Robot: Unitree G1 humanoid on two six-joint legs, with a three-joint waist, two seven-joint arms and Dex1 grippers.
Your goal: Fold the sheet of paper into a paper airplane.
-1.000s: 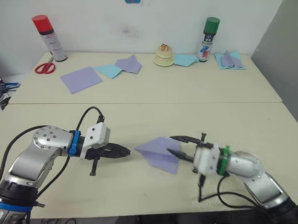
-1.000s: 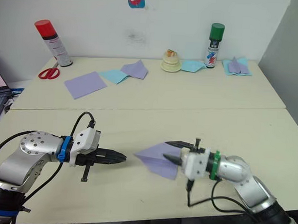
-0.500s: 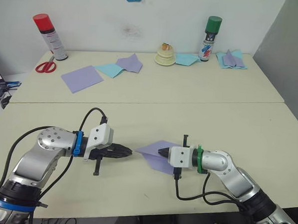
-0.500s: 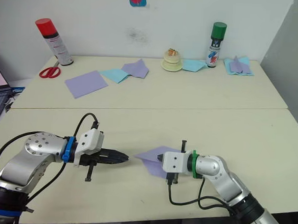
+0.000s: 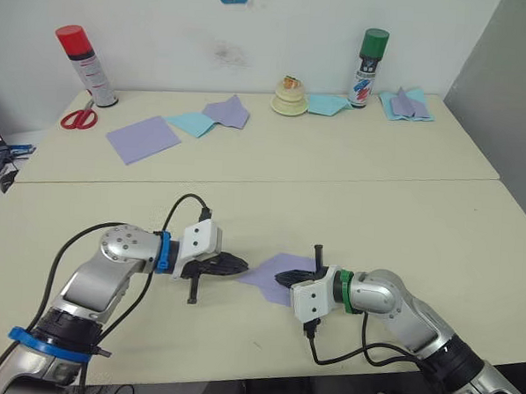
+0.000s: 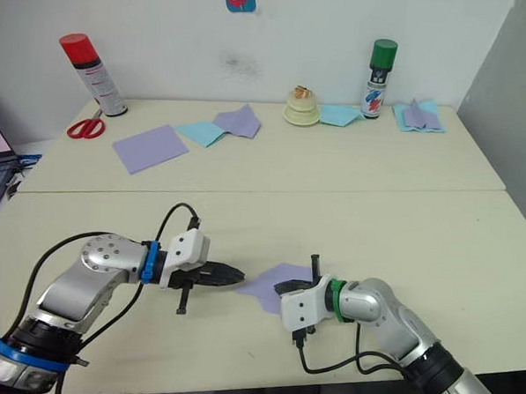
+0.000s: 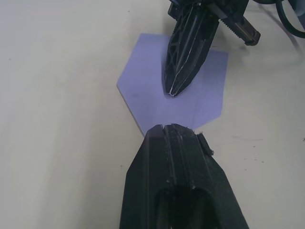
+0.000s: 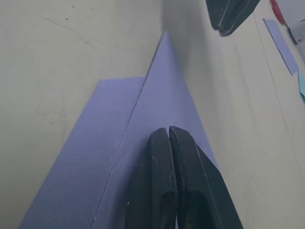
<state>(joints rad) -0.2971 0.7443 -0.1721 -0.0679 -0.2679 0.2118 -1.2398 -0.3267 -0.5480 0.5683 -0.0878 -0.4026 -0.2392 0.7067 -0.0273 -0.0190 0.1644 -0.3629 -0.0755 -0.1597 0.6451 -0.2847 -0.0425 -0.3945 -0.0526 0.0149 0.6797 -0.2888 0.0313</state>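
1. The sheet of paper (image 5: pixel 272 273) lies flat on the near part of the table (image 5: pixel 351 193), between the two grippers. It is folded to a point, and the point is directed toward the robot's left side.
2. The right gripper (image 7: pixel 172 91) has its two black fingers pressed together with no gap. The tip rests on top of the paper, near its middle, beside a crease line that the right wrist view shows.
3. The left gripper (image 5: pixel 240 265) also has its fingers pressed together and holds nothing. Its tip is just beside the pointed end of the paper; I cannot tell if it touches the paper.
4. At the far side of the table there are a flat lavender square (image 5: pixel 143 139), a light-blue sheet (image 5: pixel 190 123) with a lavender folded piece (image 5: pixel 228 113) on it, red scissors (image 5: pixel 78 116), a red-capped spray can (image 5: pixel 86 65), a green-capped spray can (image 5: pixel 367 68), and a small cream-coloured object (image 5: pixel 290 99).
5. More light-blue paper (image 5: pixel 407 105) lies at the far right corner.
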